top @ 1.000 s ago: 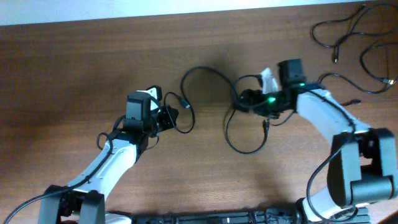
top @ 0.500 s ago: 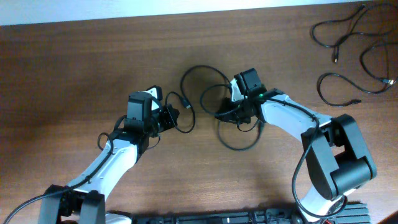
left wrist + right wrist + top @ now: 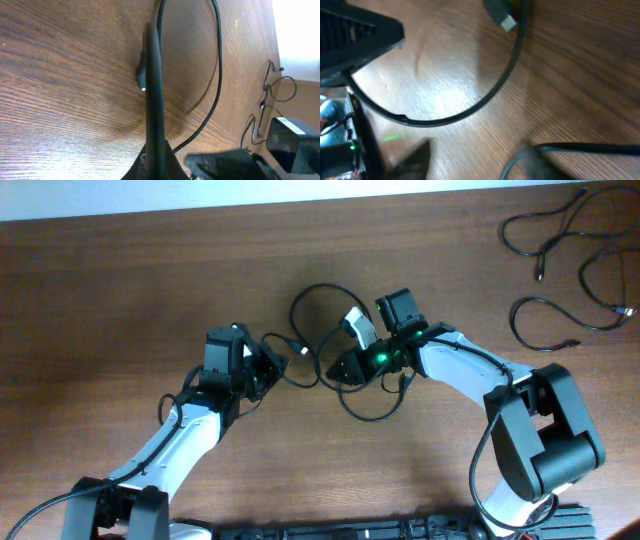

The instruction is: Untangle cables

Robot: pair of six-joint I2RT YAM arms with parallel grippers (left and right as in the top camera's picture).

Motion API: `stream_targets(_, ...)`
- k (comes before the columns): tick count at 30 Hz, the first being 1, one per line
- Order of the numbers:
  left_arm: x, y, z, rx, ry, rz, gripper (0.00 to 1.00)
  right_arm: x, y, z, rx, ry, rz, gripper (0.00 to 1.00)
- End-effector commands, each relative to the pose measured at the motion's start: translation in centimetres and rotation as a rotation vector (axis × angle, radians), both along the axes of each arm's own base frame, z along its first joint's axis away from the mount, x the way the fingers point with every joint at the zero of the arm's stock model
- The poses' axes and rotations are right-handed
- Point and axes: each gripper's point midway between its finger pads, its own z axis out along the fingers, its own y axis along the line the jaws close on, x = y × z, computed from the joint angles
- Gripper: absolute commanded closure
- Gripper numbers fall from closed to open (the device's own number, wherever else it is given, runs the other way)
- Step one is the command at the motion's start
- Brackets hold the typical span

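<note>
A tangle of thin black cables [image 3: 312,292] lies at the table's middle, with one loop at the back and another loop [image 3: 375,418] nearer the front. My left gripper [image 3: 268,370] is shut on one cable, which runs straight up between its fingers in the left wrist view [image 3: 155,100], with a small plug [image 3: 141,75] beside it. My right gripper [image 3: 340,370] is just right of it, with fingers apart [image 3: 477,160]. A curved cable [image 3: 470,107] and a plug end [image 3: 502,15] lie ahead of it, and another cable [image 3: 590,147] runs against its right finger.
Three separate loose cables lie at the back right corner [image 3: 545,240], [image 3: 600,280], [image 3: 560,320]. The left gripper's body fills the top left of the right wrist view [image 3: 355,35]. The right arm shows in the left wrist view [image 3: 295,145].
My right gripper has moved left toward the left gripper, and the front loop has shifted left with it. The left gripper has turned slightly while keeping its cable.
</note>
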Motion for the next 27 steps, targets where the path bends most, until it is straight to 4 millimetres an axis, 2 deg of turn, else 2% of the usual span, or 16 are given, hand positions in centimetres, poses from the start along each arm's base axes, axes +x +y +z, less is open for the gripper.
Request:
stream_targets(1,-0.4,1.0,-0.7,0.025,0.040,0.048,0.99,0.1,-1.2,-1.7,-0.090,0.092,-0.120,0.31)
stream_targets(3,-0.8,1.5,-1.3,0.053,0.066,0.065,0.99,0.8,-2.2,-2.5,-0.158,0.090,-0.190,0.30)
stream_targets(4,-0.9,1.7,-1.5,0.064,0.077,0.072,0.99,1.8,-3.7,-3.4,-0.246,0.082,-0.285,0.30)
stream_targets(5,-0.9,1.7,-1.5,0.063,0.076,0.072,0.99,2.2,-4.3,-3.8,-0.281,0.080,-0.329,0.30)
stream_targets(8,-0.9,1.7,-1.5,0.063,0.077,0.072,0.98,2.9,-4.2,-4.2,-0.272,0.078,-0.364,0.30)
stream_targets(11,-0.9,1.7,-1.5,0.063,0.077,0.072,1.00,3.6,-3.7,-5.8,-0.244,0.128,-0.424,0.31)
stream_targets(12,-0.9,1.7,-1.5,0.063,0.077,0.072,1.00,3.8,-3.5,-6.0,-0.231,0.148,-0.444,0.38)
stream_targets(13,-0.9,1.7,-1.5,0.062,0.077,0.072,1.00,3.9,-3.2,-5.9,-0.211,0.149,-0.439,0.50)
stream_targets(15,-0.9,1.7,-1.5,0.063,0.077,0.072,1.00,4.2,-2.6,-5.6,-0.178,0.136,-0.427,0.84)
stream_targets(16,-1.0,1.7,-1.5,0.063,0.079,0.072,1.00,4.4,-2.5,-5.5,-0.173,0.118,-0.411,0.96)
stream_targets(18,-1.4,1.5,-1.7,0.007,0.145,0.127,1.00,4.1,-1.4,-4.7,-0.123,0.041,-0.273,0.96)
stream_targets(21,-2.2,0.9,-1.6,-0.115,0.250,0.181,1.00,1.8,1.3,-1.9,0.093,-0.031,0.012,0.96)
stream_targets(27,-2.3,1.1,-1.3,-0.178,0.289,0.200,1.00,-1.7,3.5,3.4,0.440,-0.149,0.321,0.96)
